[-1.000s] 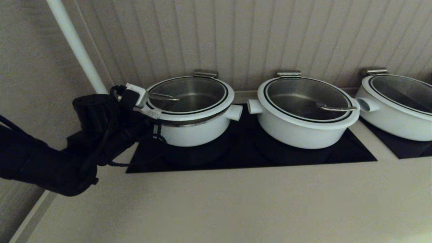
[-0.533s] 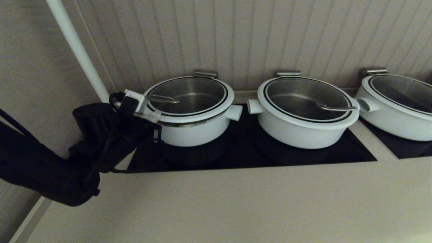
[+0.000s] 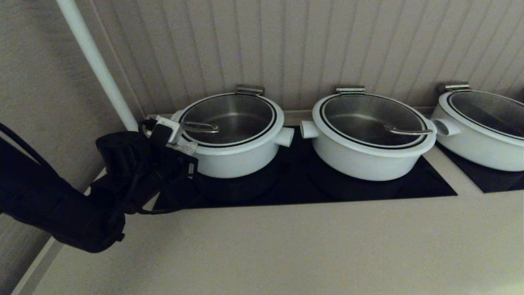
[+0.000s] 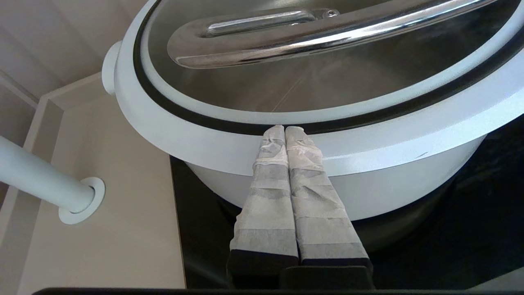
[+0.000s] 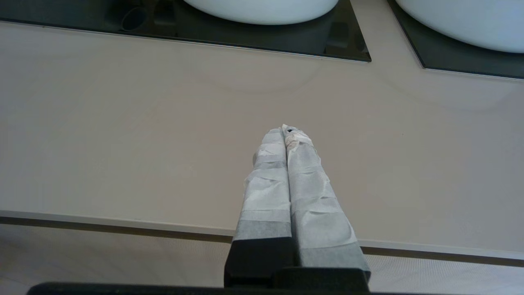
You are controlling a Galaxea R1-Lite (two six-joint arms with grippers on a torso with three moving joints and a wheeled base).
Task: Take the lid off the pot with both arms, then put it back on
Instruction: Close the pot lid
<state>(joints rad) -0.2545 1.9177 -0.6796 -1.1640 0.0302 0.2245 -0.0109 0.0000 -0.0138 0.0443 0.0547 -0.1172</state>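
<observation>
Lid dropped back flush onto pot; left gripper jaws together at its rim, right gripper jaws together over counter.

Left gripper fingers pressed together, tips at lid white ring.

Three white pots, three glass lids, two black cooktop panels.

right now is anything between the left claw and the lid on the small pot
Nothing visible. The left claw, shut, has its tips right at the white ring of the lid, which sits on the pot.
</observation>
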